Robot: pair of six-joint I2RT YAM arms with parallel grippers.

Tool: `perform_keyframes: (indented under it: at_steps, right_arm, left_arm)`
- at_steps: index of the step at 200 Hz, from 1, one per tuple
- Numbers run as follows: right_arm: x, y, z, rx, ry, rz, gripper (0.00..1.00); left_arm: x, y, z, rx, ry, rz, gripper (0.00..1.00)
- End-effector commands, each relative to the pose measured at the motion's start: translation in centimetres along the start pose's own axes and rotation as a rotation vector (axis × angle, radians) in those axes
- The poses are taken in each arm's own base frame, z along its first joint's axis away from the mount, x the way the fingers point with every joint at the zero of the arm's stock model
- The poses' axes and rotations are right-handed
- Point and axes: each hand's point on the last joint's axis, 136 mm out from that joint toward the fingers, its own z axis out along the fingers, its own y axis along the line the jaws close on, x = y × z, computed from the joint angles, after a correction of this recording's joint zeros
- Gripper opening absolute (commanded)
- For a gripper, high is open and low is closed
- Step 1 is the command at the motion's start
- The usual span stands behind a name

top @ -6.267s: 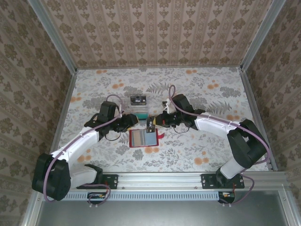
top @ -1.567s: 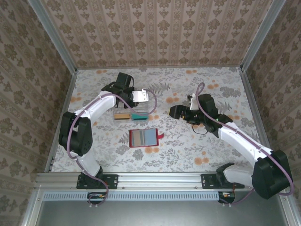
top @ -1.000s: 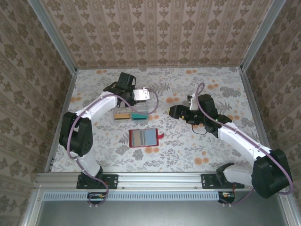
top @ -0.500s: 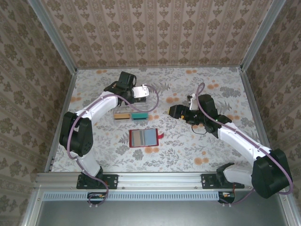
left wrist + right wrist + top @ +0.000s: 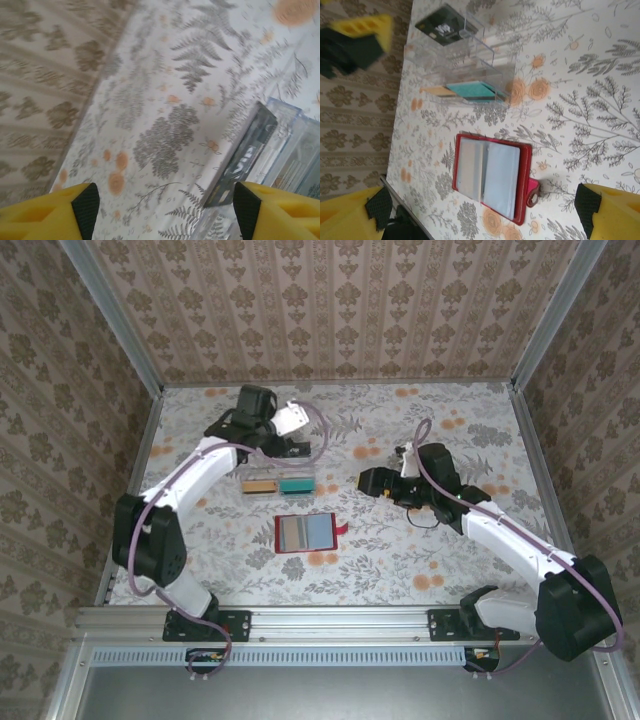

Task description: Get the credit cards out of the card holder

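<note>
The card holder [image 5: 303, 532] lies open and flat on the floral table, a red wallet [image 5: 492, 175] with a greyish and a light-blue panel and a small tab at its right. One black credit card [image 5: 245, 150] with pale print leans in the back compartment of a clear tray [image 5: 490, 55]. A tan card [image 5: 437, 91] and a teal card [image 5: 472, 90] lie in its front compartments. My left gripper [image 5: 165, 210] hovers behind the tray, open, with nothing between its fingers. My right gripper [image 5: 485, 205] stands open to the right of the tray [image 5: 280, 472], well above the wallet.
Patterned walls with metal rails close the table in at the back and both sides. My left gripper [image 5: 295, 445] is near the back of the table, left of centre. My right gripper [image 5: 368, 480] sits mid-table. Bare floral surface spreads in front of and right of the wallet.
My left gripper has opened and drawn back from the tray, leaving the black card in it. The right gripper has edged slightly right.
</note>
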Motion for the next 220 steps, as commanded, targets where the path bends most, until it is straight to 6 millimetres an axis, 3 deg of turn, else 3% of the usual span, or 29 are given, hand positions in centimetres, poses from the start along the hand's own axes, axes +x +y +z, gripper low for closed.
perform_keyframes:
  at_steps: [1, 8, 10, 13, 16, 44, 61, 83, 107, 123, 163, 171, 220]
  right_arm:
    - [0.2, 0.9, 0.5, 0.037, 0.028, -0.076, 0.95]
    - [0.5, 0.9, 0.9, 0.050, 0.040, -0.091, 0.95]
    - [0.6, 1.0, 0.9, 0.051, 0.043, -0.096, 0.95]
    - [0.7, 1.1, 1.1, 0.055, 0.047, -0.100, 0.95]
    - [0.9, 1.1, 1.3, 0.057, 0.053, -0.105, 0.94]
    - [2.2, 2.2, 2.8, 0.076, 0.104, -0.169, 0.92]
    - [2.9, 2.9, 4.0, 0.079, 0.135, -0.201, 0.88]
    - [4.2, 3.4, 5.8, 0.089, 0.186, -0.220, 0.81]
    - [5.5, 3.3, 7.5, 0.113, 0.225, -0.234, 0.66]
    - [6.7, 3.0, 8.7, 0.129, 0.262, -0.239, 0.52]
    - [9.2, 1.0, 10.7, 0.206, 0.326, -0.242, 0.33]
    - [9.6, 0.6, 11.0, 0.218, 0.338, -0.241, 0.32]
    - [11.2, -2.1, 11.8, 0.290, 0.372, -0.232, 0.28]
  left_arm:
    - [-0.6, 1.9, -3.4, -0.057, -0.077, -0.236, 0.75]
    - [-0.3, 2.4, -4.1, -0.081, -0.089, -0.297, 0.77]
    - [-0.3, 2.6, -4.5, -0.091, -0.097, -0.315, 0.81]
    - [-0.2, 2.8, -4.8, -0.103, -0.106, -0.341, 0.96]
    - [-0.1, 3.0, -5.2, -0.116, -0.116, -0.365, 1.00]
    - [1.4, 4.2, -8.5, -0.217, -0.178, -0.545, 1.00]
    - [3.7, 5.6, -10.5, -0.334, -0.148, -0.759, 1.00]
    - [6.5, 5.0, -12.4, -0.329, -0.050, -0.914, 1.00]
    - [7.9, 2.2, -12.6, -0.235, -0.015, -0.966, 1.00]
    - [8.9, -0.4, -12.2, -0.160, -0.001, -1.049, 0.93]
    - [11.8, -7.4, -11.1, 0.001, 0.097, -1.316, 0.78]
    - [12.0, -8.8, -10.7, 0.044, 0.105, -1.346, 0.72]
    - [11.9, -15.9, -8.5, 0.192, 0.148, -1.412, 0.68]
